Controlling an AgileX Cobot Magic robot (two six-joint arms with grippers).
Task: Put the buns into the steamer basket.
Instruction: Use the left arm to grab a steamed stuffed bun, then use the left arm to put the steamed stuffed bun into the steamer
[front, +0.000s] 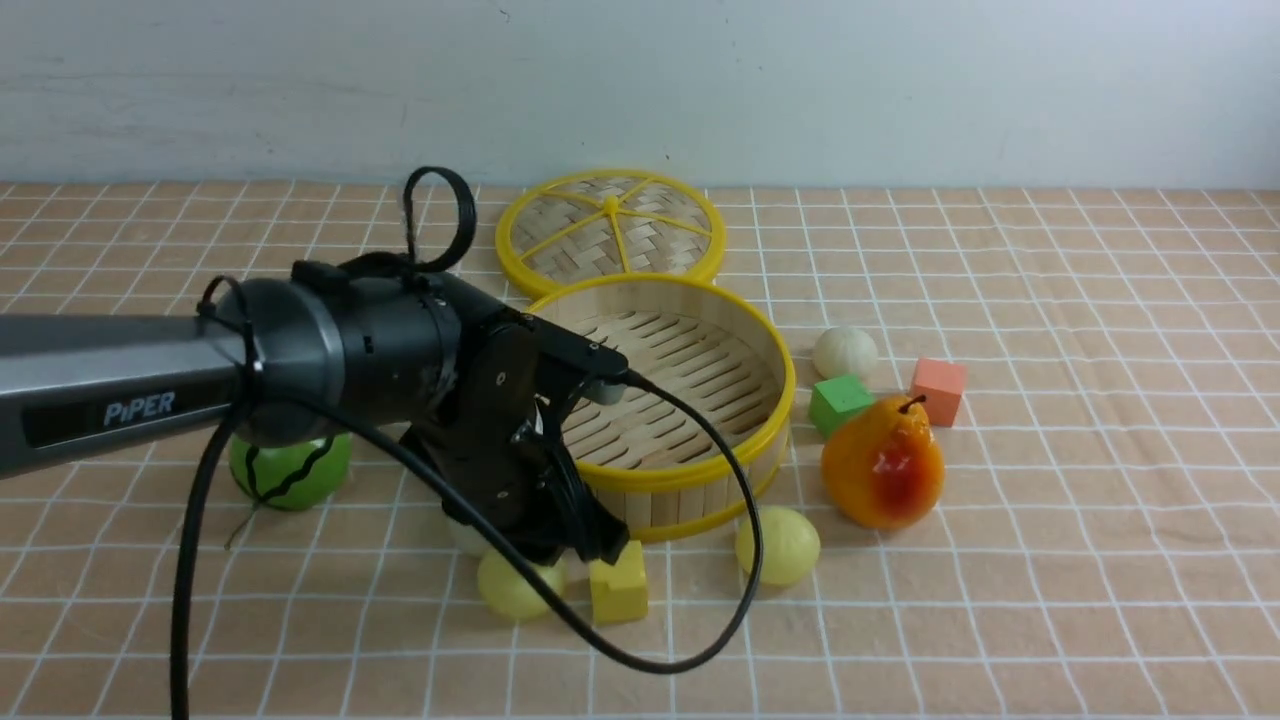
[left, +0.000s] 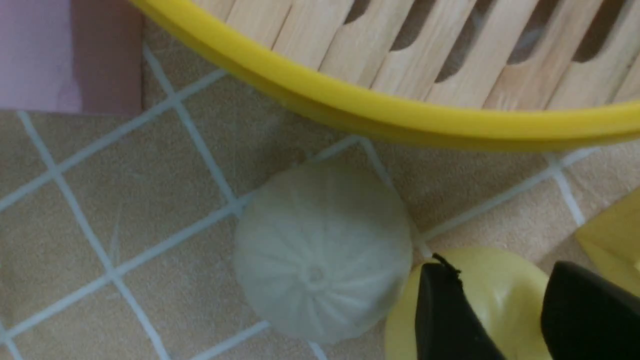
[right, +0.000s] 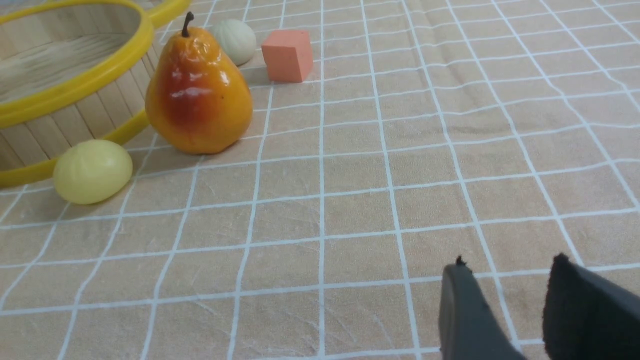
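While the smooth pale yellow bun (front: 500, 595) lies on the surface (front: 1000, 600) just beside the round bamboo steamer basket (front: 680, 474), touching a pleated off-white bun (left: 322, 255), the spread left gripper (left: 500, 272) is poised over it; on closing, it may be squeezed out sideways. The right gripper (right: 509, 262) is held spread, empty.

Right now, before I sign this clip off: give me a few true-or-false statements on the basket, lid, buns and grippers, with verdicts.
1. No bun shows inside the steamer basket. True.
2. The lid covers the basket. False: it lies flat on the cloth behind it.
3. The right gripper holds a bun. False: it is open, with nothing between its fingers.
4. A pleated bun lies beside a yellow bun at the left gripper. True.
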